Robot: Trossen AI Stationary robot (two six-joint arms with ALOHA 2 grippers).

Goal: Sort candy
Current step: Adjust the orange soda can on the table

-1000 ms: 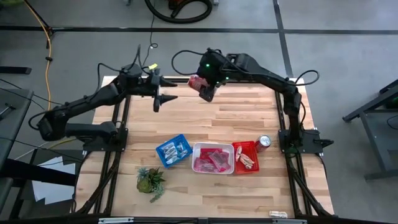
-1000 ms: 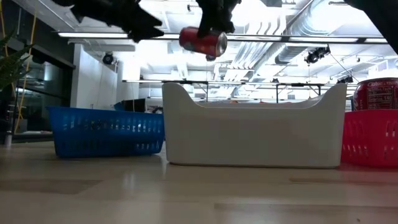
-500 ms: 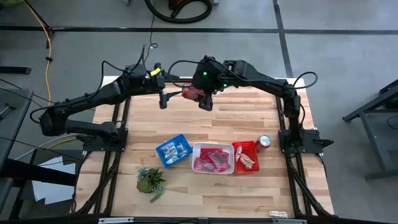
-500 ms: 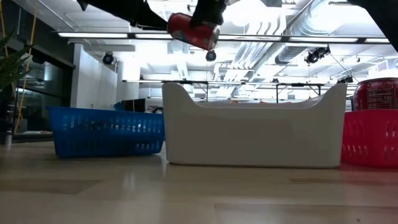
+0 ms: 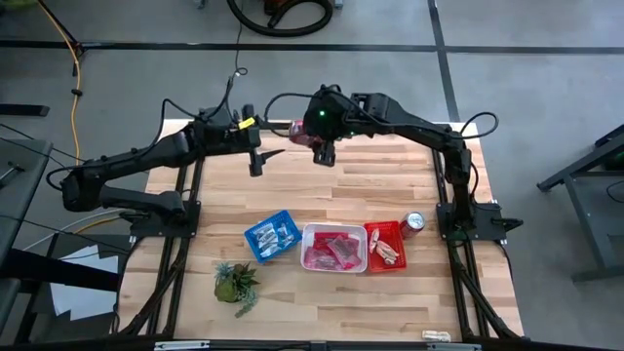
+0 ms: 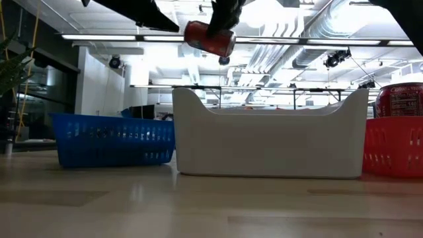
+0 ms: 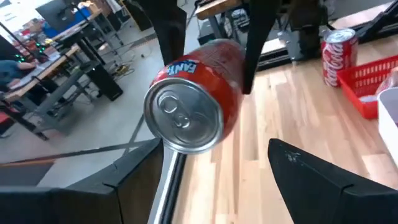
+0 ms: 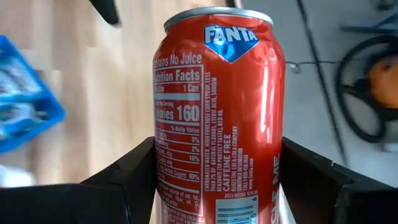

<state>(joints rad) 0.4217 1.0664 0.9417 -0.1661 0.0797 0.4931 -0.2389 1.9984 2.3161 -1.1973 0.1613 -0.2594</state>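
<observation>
Right arm reaches from its base at the table's right edge across the far side of the table (image 5: 322,185), forearm running leftward. Right gripper (image 5: 314,136) pinches a red Fanta can (image 5: 301,132) by its sides, held on its side well above the wood; in the low view the can (image 6: 209,38) hangs tilted, high over the trays. Right wrist view: both dark fingers (image 8: 134,180) press the can's (image 8: 217,112) flanks.

Left arm extends from the table's left side toward the far middle. Left gripper (image 5: 259,156) sits just beside the can, fingers spread, nothing between them. Left wrist view: the can's top end (image 7: 185,118) faces this gripper (image 7: 211,186), near but apart.

Containers, in a row near the front middle of the table:
- blue basket (image 5: 252,241): blue-and-white candy (image 5: 273,234)
- white tray (image 5: 334,267), touching the red basket: pink candy (image 5: 332,250)
- red basket (image 5: 384,263): pale-wrapped candy (image 5: 387,251)

A second red can (image 5: 414,222) stands upright just beside the red basket. Small green plant (image 5: 236,283) near the front left.
</observation>
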